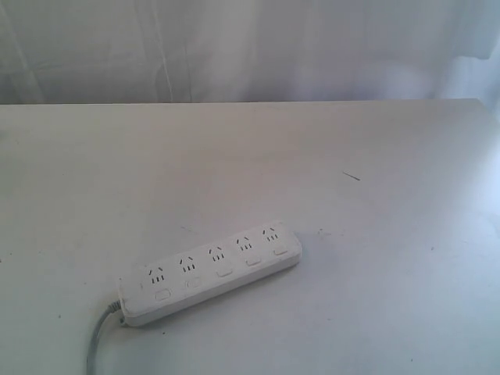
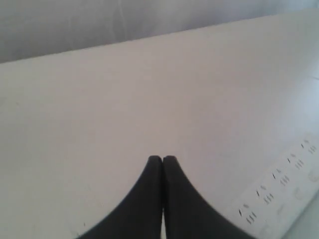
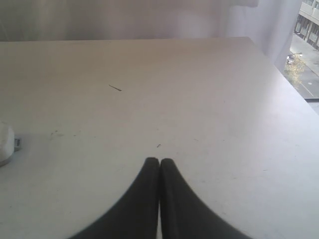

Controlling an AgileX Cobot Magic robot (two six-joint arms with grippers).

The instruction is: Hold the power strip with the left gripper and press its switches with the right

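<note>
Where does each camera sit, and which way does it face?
Exterior view: off the arms, looking down at the power strip on the table; no arm shows.
Left wrist view: on the left arm, past the shut left gripper toward the strip.
Right wrist view: on the right arm, past the shut right gripper across the table.
Shared: exterior and left wrist show the strip.

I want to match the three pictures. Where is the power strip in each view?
Exterior view: the power strip lies low, near the middle, slanted, with its cord end at lower left.
Left wrist view: part of the power strip shows in the picture's lower right corner.
Right wrist view: only one rounded end of the power strip shows, at the picture's left edge.
Shared landmark: the dark scratch, seen in the exterior and right wrist views only.
</note>
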